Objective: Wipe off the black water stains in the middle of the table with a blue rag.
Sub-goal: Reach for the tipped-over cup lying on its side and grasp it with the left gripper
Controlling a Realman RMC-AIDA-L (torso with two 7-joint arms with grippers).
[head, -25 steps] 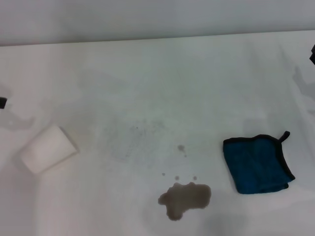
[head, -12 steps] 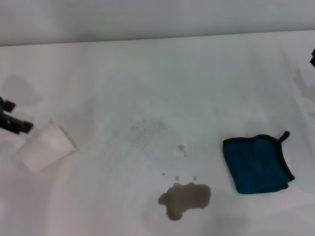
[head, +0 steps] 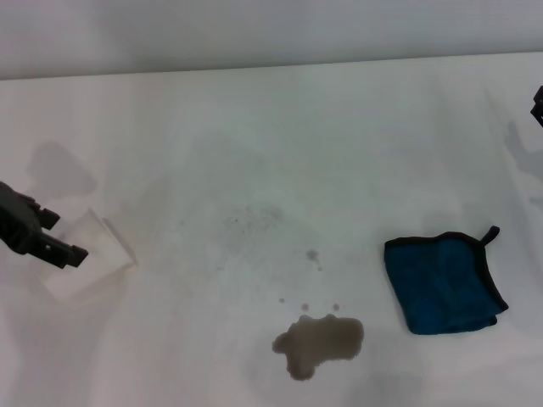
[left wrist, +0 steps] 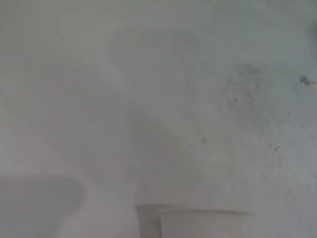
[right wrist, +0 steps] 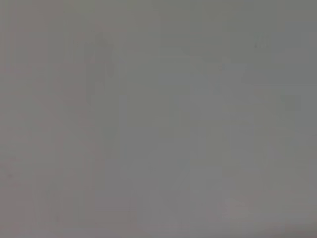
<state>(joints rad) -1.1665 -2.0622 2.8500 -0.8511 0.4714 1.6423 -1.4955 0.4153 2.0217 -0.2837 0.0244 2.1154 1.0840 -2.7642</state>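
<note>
While the left gripper (head: pixel 51 242) hangs over the white cup (head: pixel 89 259), jaws open, the blue rag (head: pixel 444 282) lies right of the black water stains (head: pixel 320 342) on the surface (head: pixel 297 144); right gripper (head: pixel 537 102) sits at the edge

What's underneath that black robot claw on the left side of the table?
A white paper cup lying on its side on the table. The left gripper hangs over it and hides part of it. Whether the jaws touch it cannot be told.
</note>
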